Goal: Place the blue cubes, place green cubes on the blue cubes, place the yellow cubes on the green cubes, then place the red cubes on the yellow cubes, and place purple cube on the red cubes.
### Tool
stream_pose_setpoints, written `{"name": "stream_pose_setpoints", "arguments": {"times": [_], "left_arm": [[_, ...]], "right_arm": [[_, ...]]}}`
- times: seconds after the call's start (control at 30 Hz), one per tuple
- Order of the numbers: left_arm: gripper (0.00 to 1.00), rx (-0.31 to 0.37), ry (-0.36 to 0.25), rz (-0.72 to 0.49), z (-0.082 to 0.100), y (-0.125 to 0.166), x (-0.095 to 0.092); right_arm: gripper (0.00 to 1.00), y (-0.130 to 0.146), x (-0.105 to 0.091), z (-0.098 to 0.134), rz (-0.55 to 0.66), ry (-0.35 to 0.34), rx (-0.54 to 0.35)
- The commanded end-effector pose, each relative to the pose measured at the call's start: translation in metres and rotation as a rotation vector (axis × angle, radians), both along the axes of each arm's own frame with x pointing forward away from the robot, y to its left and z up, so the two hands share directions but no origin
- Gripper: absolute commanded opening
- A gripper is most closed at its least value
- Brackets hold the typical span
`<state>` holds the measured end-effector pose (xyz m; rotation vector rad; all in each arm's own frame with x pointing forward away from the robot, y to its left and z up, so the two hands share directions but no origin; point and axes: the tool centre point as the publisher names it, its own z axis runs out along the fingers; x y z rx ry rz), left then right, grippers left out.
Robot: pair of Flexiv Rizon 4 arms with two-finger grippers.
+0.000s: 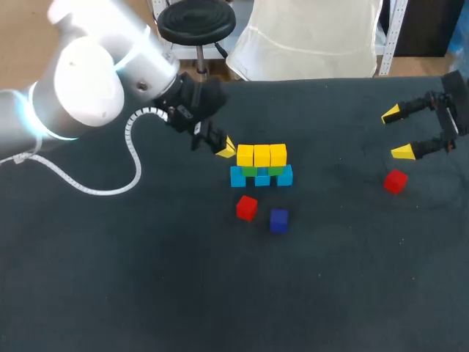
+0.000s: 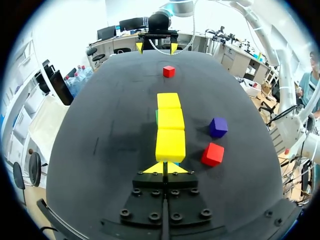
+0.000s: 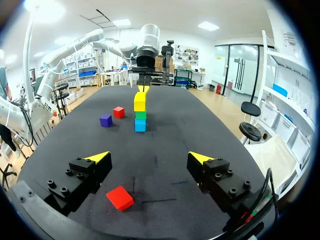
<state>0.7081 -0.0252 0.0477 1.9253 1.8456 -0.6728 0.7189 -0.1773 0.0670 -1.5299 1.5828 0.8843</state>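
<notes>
Cube wall (image 1: 261, 166) is parked mid-desk (image 1: 146, 279), its long axis laid straight out from the left hand (image 1: 226, 149), pinched together at one end, toward the right hand (image 1: 396, 133), spread wide by a red cube (image 1: 395, 181).

yellow cubes (image 1: 261, 155) sat on green cubes (image 1: 250, 171) on blue cubes (image 1: 238, 177), frame centre | red cube (image 1: 247, 207), purple cube (image 1: 278, 220) just below | second red cube (image 1: 395, 181) right

Left arm (image 1: 88, 81) angled inward, left claw (image 2: 165, 168) tips pressed together, right claw (image 3: 150, 157) spread wide
</notes>
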Motion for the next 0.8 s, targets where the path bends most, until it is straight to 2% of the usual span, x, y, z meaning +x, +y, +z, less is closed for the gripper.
{"name": "stream_pose_setpoints", "arguments": {"times": [0.03, 0.53, 0.77, 0.8], "left_arm": [[0.00, 0.002, 0.004, -0.006, 0.000, -0.002, 0.002], [0.00, 0.005, 0.007, -0.003, -0.001, -0.001, 0.000], [0.00, -0.011, -0.001, 0.064, 0.004, 0.017, 0.000], [0.09, -0.016, -0.002, 0.073, 0.005, 0.021, -0.001]], "right_arm": [[1.00, 0.000, 0.001, 0.000, 0.002, 0.000, 0.002], [1.00, 0.000, 0.001, 0.000, 0.002, 0.000, 0.002], [1.00, 0.000, 0.001, 0.000, 0.002, 0.000, 0.002], [1.00, 0.000, 0.001, 0.000, 0.002, 0.000, 0.002]]}}
